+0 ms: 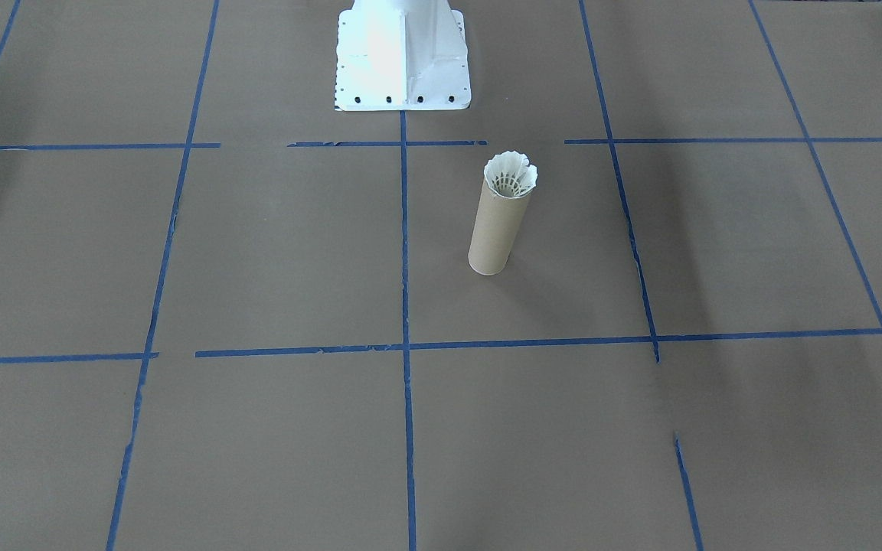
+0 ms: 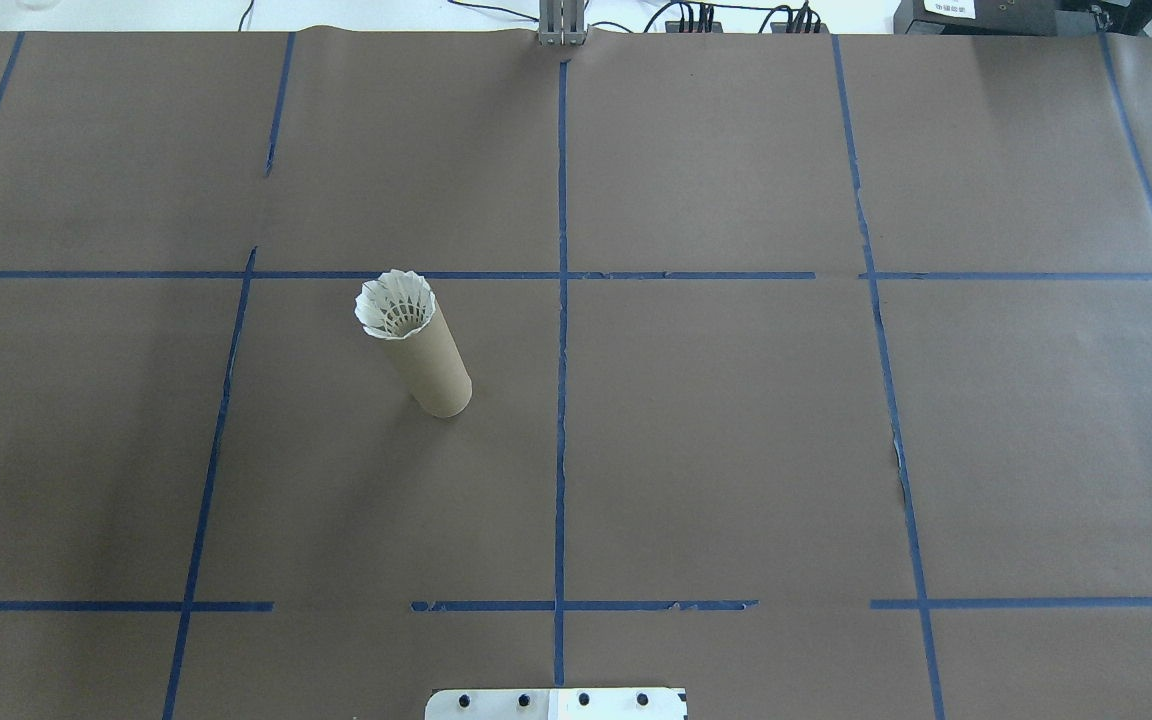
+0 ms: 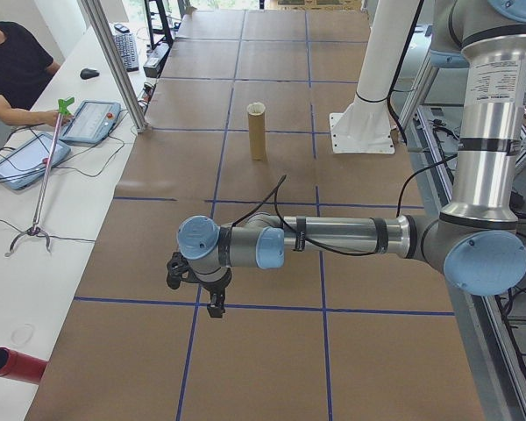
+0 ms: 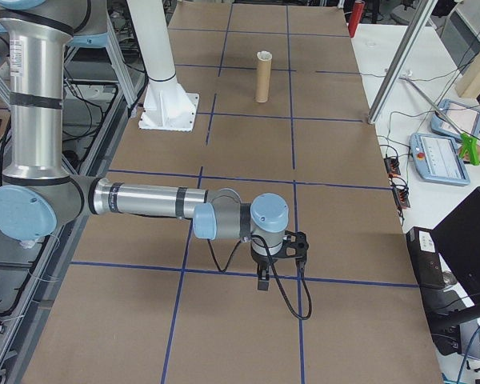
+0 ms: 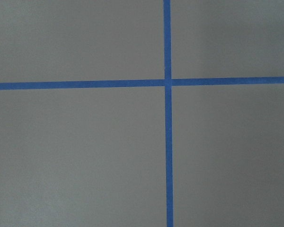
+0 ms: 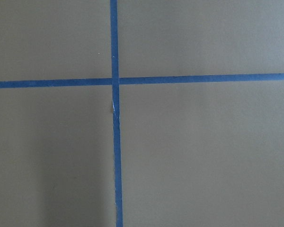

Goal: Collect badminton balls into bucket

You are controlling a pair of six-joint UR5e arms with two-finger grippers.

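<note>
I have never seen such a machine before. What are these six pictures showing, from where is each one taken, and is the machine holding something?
This is a robot with two jointed metal arms at a table covered in brown paper marked with blue tape lines. Two pictures look down on the table: one from behind the robot, one from across it. Two are taken from the table's ends; each shows one arm large and near, the left arm in one, the right arm in the other. The last two come from cameras on the wrists and show only paper and tape.

On the table stands a brown cardboard tube, upright. A white shuttlecock sits in its top, its feathers sticking out above the rim. A white base plate stands nearby.

Each hand shows only in a side picture, far from the tube. I cannot tell whether they are open or shut.
</note>
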